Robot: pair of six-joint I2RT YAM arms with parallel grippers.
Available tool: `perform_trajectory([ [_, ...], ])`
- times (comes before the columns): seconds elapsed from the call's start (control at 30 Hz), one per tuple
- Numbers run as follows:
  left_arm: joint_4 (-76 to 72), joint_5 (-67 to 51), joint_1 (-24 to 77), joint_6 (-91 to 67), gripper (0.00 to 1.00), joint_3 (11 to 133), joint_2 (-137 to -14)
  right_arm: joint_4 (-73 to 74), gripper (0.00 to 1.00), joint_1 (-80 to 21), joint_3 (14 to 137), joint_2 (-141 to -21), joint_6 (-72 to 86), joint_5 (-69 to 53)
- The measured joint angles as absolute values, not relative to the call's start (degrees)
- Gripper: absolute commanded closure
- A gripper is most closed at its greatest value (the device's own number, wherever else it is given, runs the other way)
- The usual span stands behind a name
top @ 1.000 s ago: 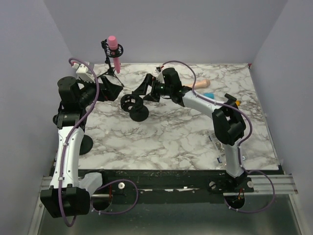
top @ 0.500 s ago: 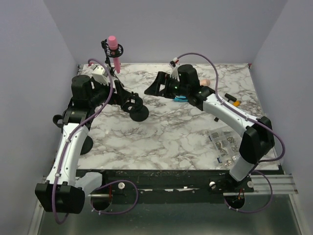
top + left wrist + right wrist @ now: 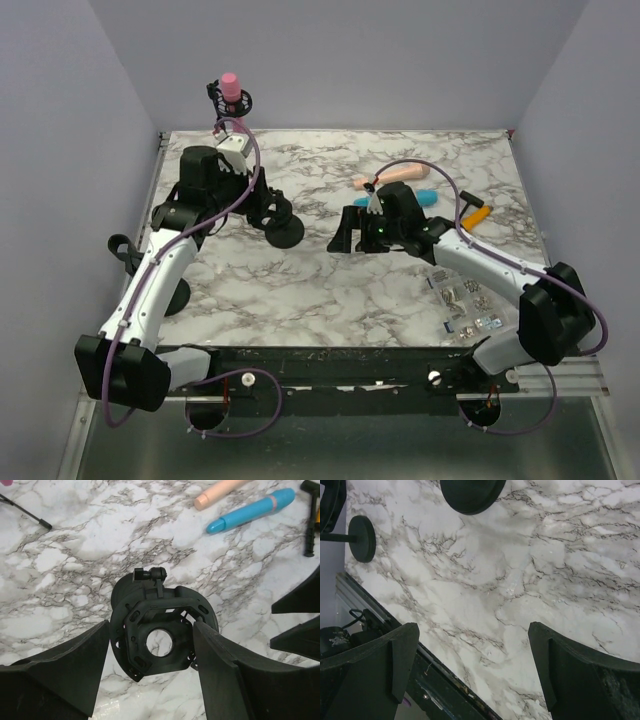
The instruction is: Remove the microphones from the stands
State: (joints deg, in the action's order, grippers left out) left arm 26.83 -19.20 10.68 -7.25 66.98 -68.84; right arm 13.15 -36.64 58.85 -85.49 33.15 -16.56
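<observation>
Marble counter [image 3: 330, 290] seen from above. My right pincer [image 3: 472, 645] gapes wide over the marble, holding nothing. My left pincer [image 3: 150, 645] brackets an empty black ring holder [image 3: 125, 640], though I cannot tell whether it grips. The pink microphone [image 3: 229, 85] sits upright in its stand [image 3: 213, 93] at the far left corner, well apart from both.

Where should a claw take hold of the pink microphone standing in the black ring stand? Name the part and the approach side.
Probably the pink microphone's rounded top, the part standing clear above the black ring clip. Come down from above on its near side: it stands nearly upright in the far left corner, with the wall close behind.
</observation>
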Motion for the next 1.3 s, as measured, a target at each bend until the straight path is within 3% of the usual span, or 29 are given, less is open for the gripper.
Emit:
perform_trajectory([
  [0.23, 30.2, -9.4, 14.1, -6.1, 0.35, 68.2, -70.3, 13.2, 0.00, -36.6, 57.1, -82.2, 33.0, -16.3],
  [0.4, 31.1, -5.5, 14.4, -5.8, 0.45, 68.5, -70.7, 13.2, 0.00, -36.6, 57.0, -81.3, 33.0, -16.1],
  [0.63, 32.3, -3.4, 15.4, -5.8, 0.67, 69.5, -74.5, 13.1, 0.00, -36.6, 56.4, -81.3, 33.6, -15.9],
  [0.83, 33.1, -0.2, 16.2, -5.2, 1.00, 69.7, -74.9, 13.2, 0.00, -36.6, 55.4, -81.3, 34.0, -15.9],
  [1.1, 34.7, 6.6, 15.7, -5.0, 1.00, 69.6, -72.3, 13.2, 0.00, -36.6, 54.8, -81.3, 34.1, -15.9],
  [1.3, 35.3, 10.6, 9.6, -5.2, 1.00, 69.4, -68.8, 13.2, 0.00, -36.6, 54.7, -81.3, 34.4, -15.9],
])
